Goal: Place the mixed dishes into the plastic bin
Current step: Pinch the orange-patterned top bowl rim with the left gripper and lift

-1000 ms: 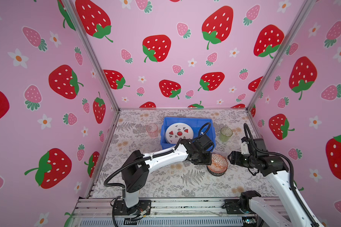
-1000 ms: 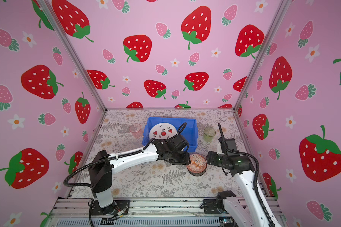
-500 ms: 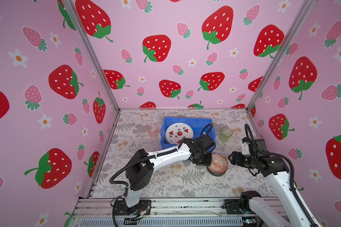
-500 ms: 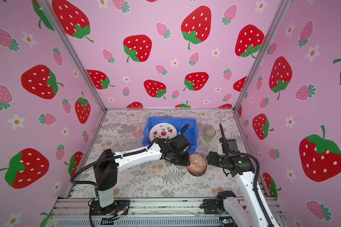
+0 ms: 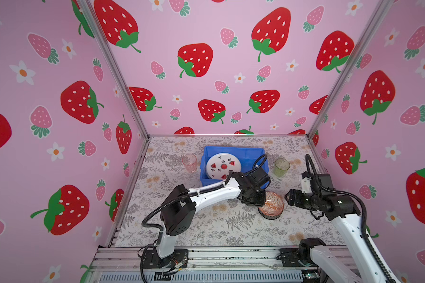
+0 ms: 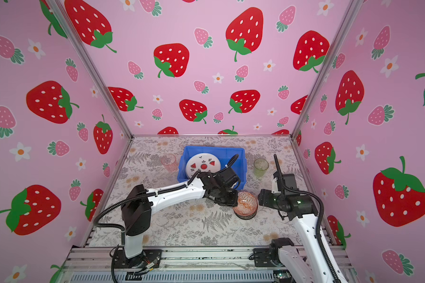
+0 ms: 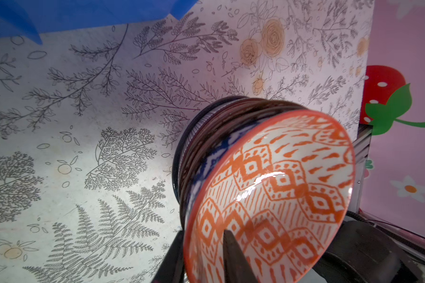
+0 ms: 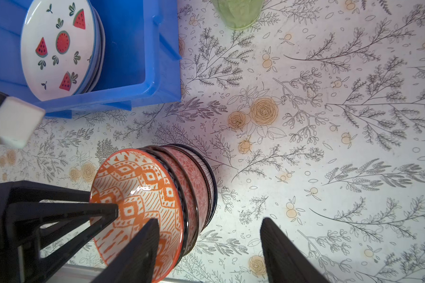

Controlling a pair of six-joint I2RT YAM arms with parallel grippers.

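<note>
The left gripper (image 7: 204,232) stands narrow astride the rim of the orange-red bowl (image 5: 271,204) — one finger (image 7: 233,254) inside against the patterned wall, the other outside it — though I cannot tell whether they actually press the rim. That bowl tops a stack of bowls (image 8: 196,186), nested and resting on the flowered table (image 5: 206,227) right under the fingertips. Across the stack from this gripper, the right gripper (image 8: 209,220) points at the bowls with its jaws wide and nothing between them, near the stack but not touching it. Just behind the left gripper's wrist sits the blue plastic bin (image 5: 245,153). In the end of it farther from the right gripper sits the watermelon plate (image 5: 223,166), atop other plates. Beyond the bin on that same side the pink tumbler (image 5: 189,163) stands upright on the table. The green tumbler (image 5: 282,167) stands upright by the bin's opposite end, out past the right gripper's fingertips.
</note>
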